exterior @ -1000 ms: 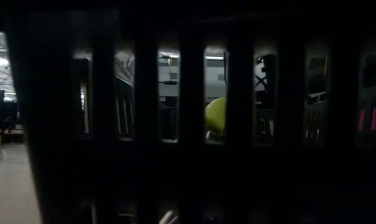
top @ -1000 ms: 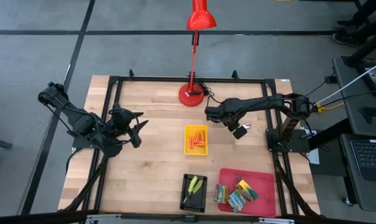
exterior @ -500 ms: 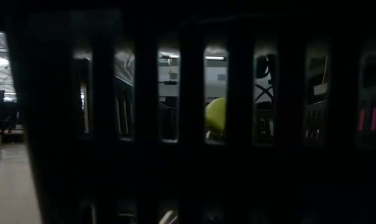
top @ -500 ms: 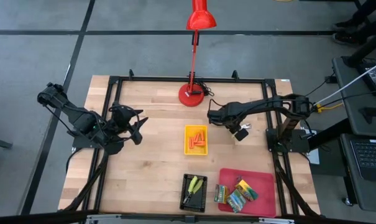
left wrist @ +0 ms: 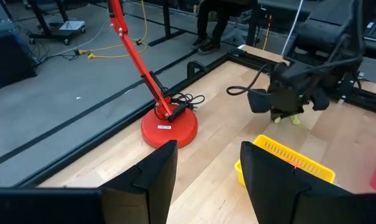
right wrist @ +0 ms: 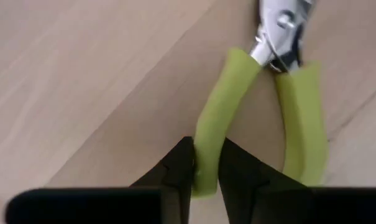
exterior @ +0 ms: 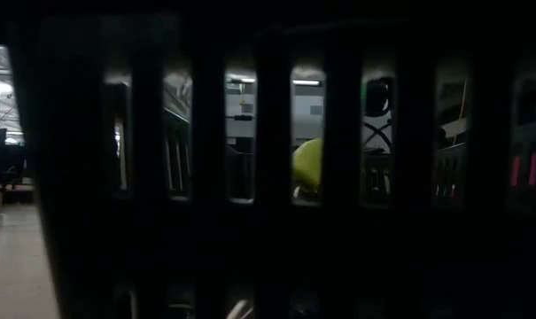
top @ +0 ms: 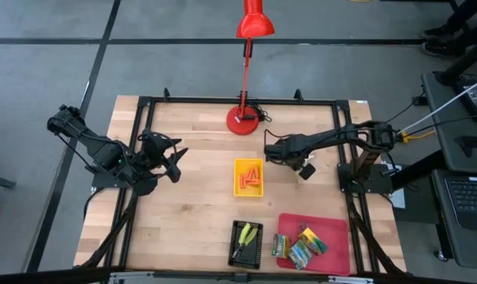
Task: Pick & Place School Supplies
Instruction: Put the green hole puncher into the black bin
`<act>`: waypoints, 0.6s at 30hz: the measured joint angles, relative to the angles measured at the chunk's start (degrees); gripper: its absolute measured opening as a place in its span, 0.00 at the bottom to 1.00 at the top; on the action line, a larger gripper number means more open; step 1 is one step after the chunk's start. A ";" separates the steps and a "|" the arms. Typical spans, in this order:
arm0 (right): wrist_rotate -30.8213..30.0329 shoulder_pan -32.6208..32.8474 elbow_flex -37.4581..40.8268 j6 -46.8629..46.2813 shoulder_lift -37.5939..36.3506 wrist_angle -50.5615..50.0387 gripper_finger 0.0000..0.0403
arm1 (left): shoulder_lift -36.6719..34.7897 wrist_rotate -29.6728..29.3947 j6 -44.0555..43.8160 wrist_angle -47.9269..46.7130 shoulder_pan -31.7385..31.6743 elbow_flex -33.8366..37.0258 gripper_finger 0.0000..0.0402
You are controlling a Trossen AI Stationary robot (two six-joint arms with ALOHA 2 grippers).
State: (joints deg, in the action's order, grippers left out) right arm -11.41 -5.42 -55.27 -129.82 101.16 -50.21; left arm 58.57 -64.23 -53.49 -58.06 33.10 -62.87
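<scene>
My right gripper (top: pixel 270 150) stands over the table's middle right, just right of the yellow tray (top: pixel 238 166), and is shut on small pliers (right wrist: pixel 296 106) with yellow-green handles; from the left wrist view the pliers (left wrist: pixel 287 118) show as a yellow-green bit under it. The yellow tray holds short orange sticks (top: pixel 251 178). Another pair of pliers (top: pixel 245 237) lies in the black tray (top: pixel 256 251). Printed boxes (top: pixel 301 248) lie in the red tray (top: pixel 333 229). My left gripper (top: pixel 177 162) waits open at the table's left, touching nothing. My right gripper pinches one yellow-green handle (right wrist: pixel 207 140) of the pliers between its two fingers, near the handle's free end. The fingers lie along the handle, and the metal head (right wrist: pixel 279 25) points away from them. The other handle (right wrist: pixel 302 118) is free. Whether the pliers are clear of the table, I cannot tell.
The red desk lamp's base (top: pixel 244 122) stands at the far middle, its cord beside it. The black tray's slotted wall (exterior: pixel 268 177) fills the low view. Bare wood lies between my left gripper (left wrist: pixel 206 155) and the yellow tray.
My right gripper has shifted slightly toward the table's near edge, and its arm has stretched out flatter. The left arm has kept still.
</scene>
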 joint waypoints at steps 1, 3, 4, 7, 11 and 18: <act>-1.14 0.54 -0.31 0.93 -0.14 0.53 0.14 | 0.00 0.01 -0.04 0.00 0.00 0.00 0.43; -3.40 1.77 -1.09 1.90 -0.92 1.47 0.09 | 0.00 -0.07 -0.60 0.00 0.00 0.00 0.43; -4.31 2.50 -1.11 2.29 -1.47 1.17 0.09 | 0.00 -0.13 -0.88 0.00 0.00 0.00 0.43; -5.32 4.81 -1.03 1.94 -1.95 0.75 0.09 | 0.00 -0.21 -1.49 0.02 0.00 0.00 0.43; -7.20 9.32 -2.43 2.83 -3.70 0.45 0.09 | 0.00 -0.37 -2.32 0.02 0.01 0.00 0.43; -17.95 18.31 -15.91 34.43 -6.60 0.19 0.09 | 0.00 -0.79 -2.28 0.02 0.15 -0.02 0.43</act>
State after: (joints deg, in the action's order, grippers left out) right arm -29.36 12.90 -71.19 -95.39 94.56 -50.02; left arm 58.57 -65.01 -55.77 -58.04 33.26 -62.89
